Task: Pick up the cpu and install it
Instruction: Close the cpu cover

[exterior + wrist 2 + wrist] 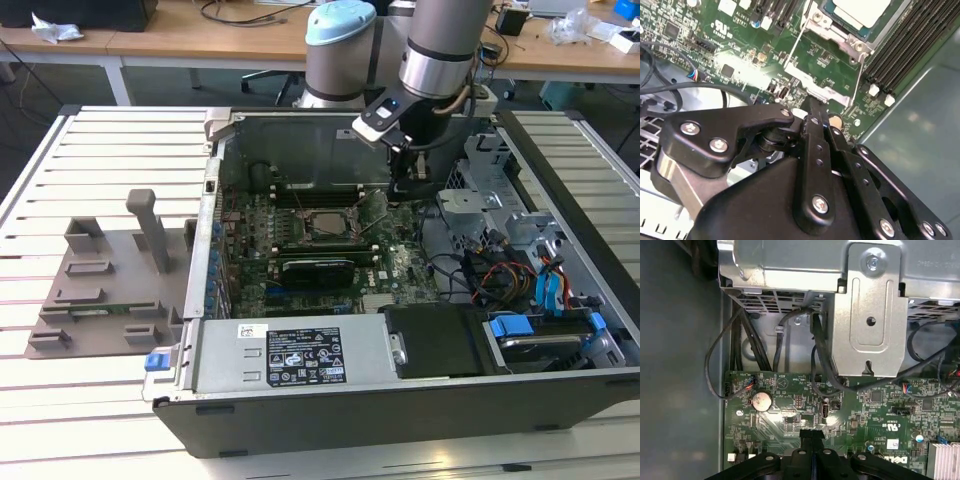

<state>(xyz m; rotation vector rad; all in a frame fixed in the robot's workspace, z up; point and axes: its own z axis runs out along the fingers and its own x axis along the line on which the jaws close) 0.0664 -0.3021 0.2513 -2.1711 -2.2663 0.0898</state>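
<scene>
A white slatted table (100, 160) stands in a room with wooden desks behind it, and on it lies an open computer case (300, 400). The robot arm (440, 50) reaches down into the case over the green motherboard (250, 232). A grey plastic tray (110, 250) rests on the table at the exterior view's left, beside the case. A long black card (318, 266) stands in the board. The gripper (408, 190) (812, 107) (811, 434) hangs just above the board, fingers pressed together with nothing seen between them. The cpu (325, 222) (862, 10) sits in its socket, near the fingertips but apart from them.
</scene>
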